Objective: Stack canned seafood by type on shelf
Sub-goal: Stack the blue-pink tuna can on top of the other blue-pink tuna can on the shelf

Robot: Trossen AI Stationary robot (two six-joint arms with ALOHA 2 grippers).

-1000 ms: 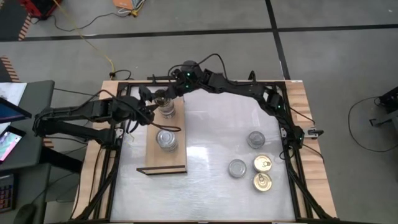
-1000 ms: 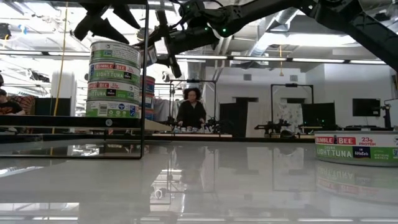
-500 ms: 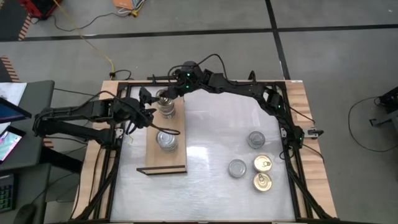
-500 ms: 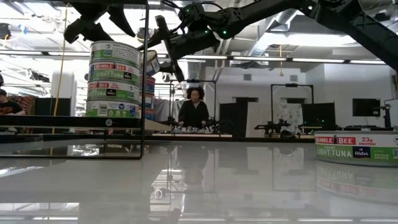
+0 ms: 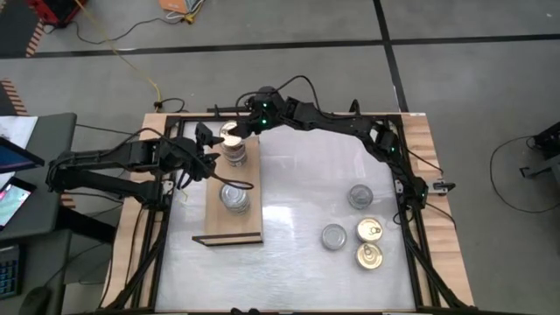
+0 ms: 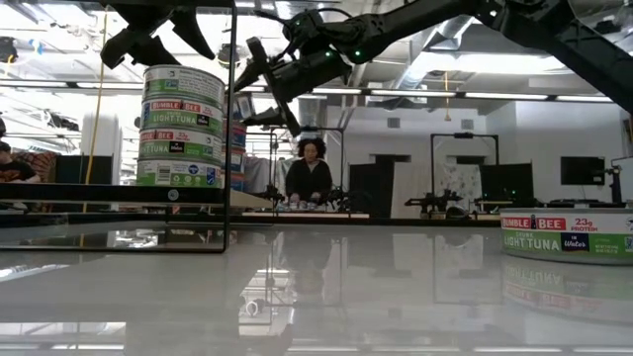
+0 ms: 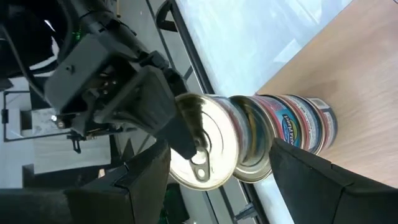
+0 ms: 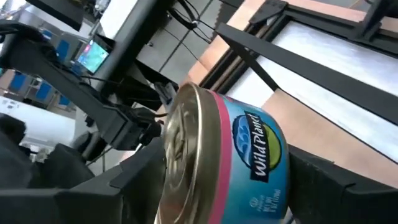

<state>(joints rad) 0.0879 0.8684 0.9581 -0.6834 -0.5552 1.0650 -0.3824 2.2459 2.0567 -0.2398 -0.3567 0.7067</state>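
Note:
The shelf [image 5: 234, 226], a tan board, lies on the table's left half. It carries two stacks of tins: a near, silver-topped stack [image 5: 234, 197] [image 6: 180, 124] and a far stack [image 5: 234, 156]. On the far stack sits a blue, pink-banded, gold-lidded tin [image 8: 230, 149] [image 7: 202, 146], tilted with its lid toward the table's left. My right gripper [image 5: 238, 131] [image 8: 227, 168] is part open around this tin. My left gripper [image 5: 210, 150] is open just left of the far stack, its fingers on either side without touching. My right gripper has the top tin of the far stack loose between its two opened fingers, reaching in from the table's far right side. One finger [image 7: 177, 127] lies across the gold lid [image 7: 205, 155]; the tin hides the other finger's contact. The tin is tilted, its lower edge at the stack's top [image 7: 249, 171].
Loose tins lie on the table's right half: two silver-topped [image 5: 360, 196] [image 5: 333, 236] and two gold-topped [image 5: 369, 230] [image 5: 368, 255]. A Bumble Bee tin [image 6: 569, 235] shows at the low view's right. White tabletop [image 5: 297, 192] lies between shelf and loose tins. A person [image 6: 309, 178] stands far behind.
My right gripper has tipped over the far stack. The top tin has turned with it: its gold lid now faces up and left, where a dark top showed before. My left gripper has drawn back slightly toward the table's left edge, staying open.

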